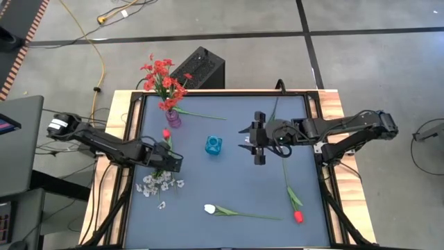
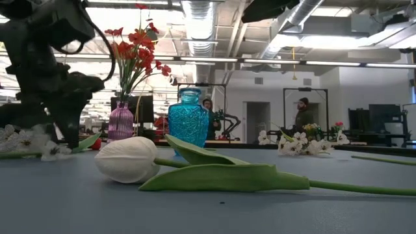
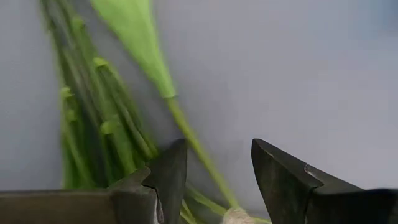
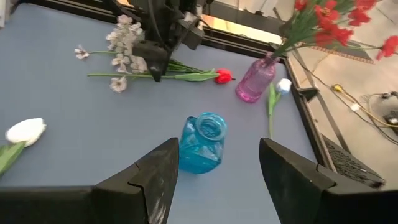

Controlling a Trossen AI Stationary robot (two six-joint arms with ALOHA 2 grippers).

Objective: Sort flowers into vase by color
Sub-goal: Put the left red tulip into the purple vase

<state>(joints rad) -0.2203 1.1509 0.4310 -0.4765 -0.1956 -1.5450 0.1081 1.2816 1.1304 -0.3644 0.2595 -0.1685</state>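
Observation:
My left gripper (image 1: 168,162) (image 3: 217,146) is open and low over the table. Its fingers stand on either side of a red tulip's thin green stem (image 3: 198,149); I cannot tell whether they touch it. The tulip's red bud (image 1: 166,133) points toward the far edge. Beside the stem lie the stems (image 3: 93,118) of the white blossom sprays (image 1: 159,185). My right gripper (image 1: 255,142) (image 4: 217,146) is open and empty, just right of the blue vase (image 1: 214,145). The purple vase (image 1: 173,118) holds red sprays (image 1: 163,76). A white tulip (image 1: 209,208) and a second red tulip (image 1: 298,217) lie near the front.
Another white tulip (image 4: 284,85) lies flat beside the purple vase, its stem (image 1: 201,114) running right. The second red tulip's stem (image 1: 286,177) passes under my right arm. A black box (image 1: 201,68) sits beyond the far edge. People stand in the room (image 2: 303,110) behind.

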